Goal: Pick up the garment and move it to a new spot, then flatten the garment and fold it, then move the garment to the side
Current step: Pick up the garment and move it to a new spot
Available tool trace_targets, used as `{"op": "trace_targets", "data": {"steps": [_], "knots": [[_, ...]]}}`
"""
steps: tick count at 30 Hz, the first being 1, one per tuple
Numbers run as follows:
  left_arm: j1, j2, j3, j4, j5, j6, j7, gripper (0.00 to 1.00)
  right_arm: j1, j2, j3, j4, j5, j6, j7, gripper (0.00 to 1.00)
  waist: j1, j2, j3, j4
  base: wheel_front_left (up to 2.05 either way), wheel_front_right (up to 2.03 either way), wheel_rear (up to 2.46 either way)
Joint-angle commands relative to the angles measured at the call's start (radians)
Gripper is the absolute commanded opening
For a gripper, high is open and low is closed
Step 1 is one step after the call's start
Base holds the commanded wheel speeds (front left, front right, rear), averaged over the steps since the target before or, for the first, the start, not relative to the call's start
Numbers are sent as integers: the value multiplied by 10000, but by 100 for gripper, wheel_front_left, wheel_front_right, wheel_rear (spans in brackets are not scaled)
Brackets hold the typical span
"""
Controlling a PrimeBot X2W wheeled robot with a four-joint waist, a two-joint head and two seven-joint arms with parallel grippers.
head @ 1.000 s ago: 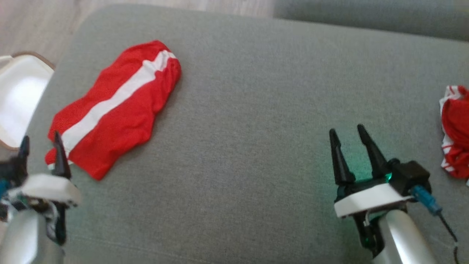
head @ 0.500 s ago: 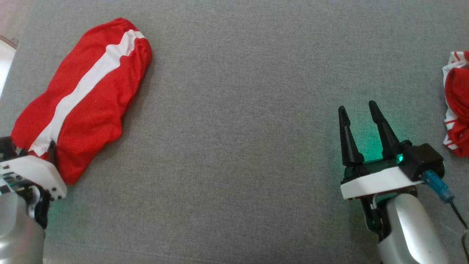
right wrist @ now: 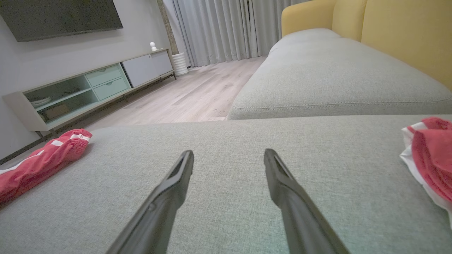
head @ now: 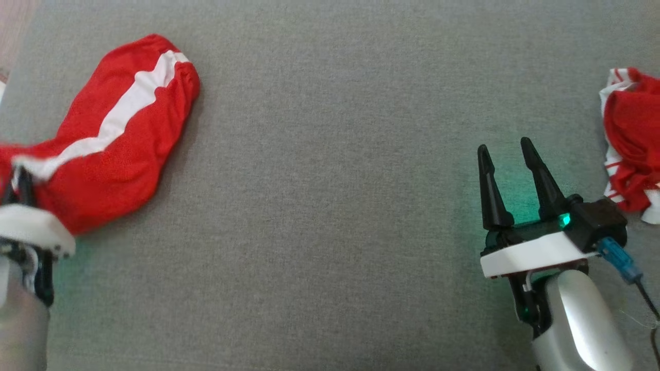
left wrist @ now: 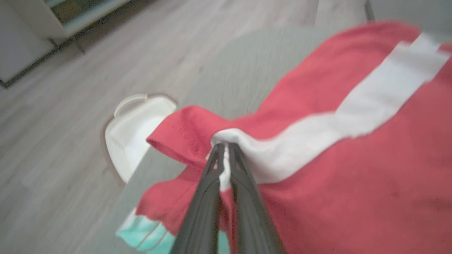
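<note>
Right wrist view shows grey sofa cushion, wood floor beyond; right claw wide, left claw pinching red garment.

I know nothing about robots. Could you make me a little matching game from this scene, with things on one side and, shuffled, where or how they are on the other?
Things:
1. left hand
2. right hand
3. white tub
4. crumpled cloth

Places or states:
A. open, holding nothing
B. on the wooden floor
C. shut on the striped garment
D. on the grey cushion, to the right of the right hand

Pairs: 1-C, 2-A, 3-B, 4-D.
</note>
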Motion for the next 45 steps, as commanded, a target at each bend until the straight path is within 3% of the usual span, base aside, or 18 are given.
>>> {"op": "trace_targets", "data": {"steps": [1,5,10,18,23,28,29,30,31,39,45], "knots": [[-689,516,210,-575,130,58,-551,0,-174,-3,255,-211,84,-9,-58,100,0,0,-153,-80,0,0,0],[-963,314,-72,-1503,317,-32,-982,0,-165,-3,334,-96,235,-9,-124,100,0,0,-374,-216,0,0,0],[-979,-290,-849,-3818,638,-107,-1015,0,-122,-3,489,118,593,-9,-247,100,0,0,-717,-644,0,0,0],[-617,-1309,-2123,-6699,855,-9,652,0,-262,-3,684,274,948,-9,-328,100,0,0,-665,-1495,0,0,0],[-654,-2009,-2950,-7392,1051,116,1509,0,-476,-3,898,163,1185,-9,-338,100,0,0,-432,-2095,0,0,0],[-982,-2992,-3846,-6940,1199,223,1912,0,-604,-3,1096,21,1376,-9,-340,100,0,0,-211,-2610,0,0,0],[-1061,-3121,-4003,-6775,1215,250,1892,6,-631,-3,1140,15,1407,-9,-340,100,0,0,-173,-2704,0,0,0],[-1123,-3232,-4107,-6631,1195,314,1778,64,-664,-3,1186,3,1443,-9,-341,100,0,0,-137,-2805,0,0,0],[-1179,-3315,-4224,-6479,1182,375,1655,100,-686,-3,1196,-14,1474,-9,-341,100,0,0,-112,-2867,0,0,0],[-1165,-3483,-4480,-5768,864,818,285,100,-555,-3,967,-72,1449,-9,-342,100,0,0,-205,-2702,0,0,0],[-286,-2800,-3729,-5901,542,1199,-586,100,-325,-3,777,-84,1270,-9,-342,100,0,0,-672,-2043,0,0,0]]}}
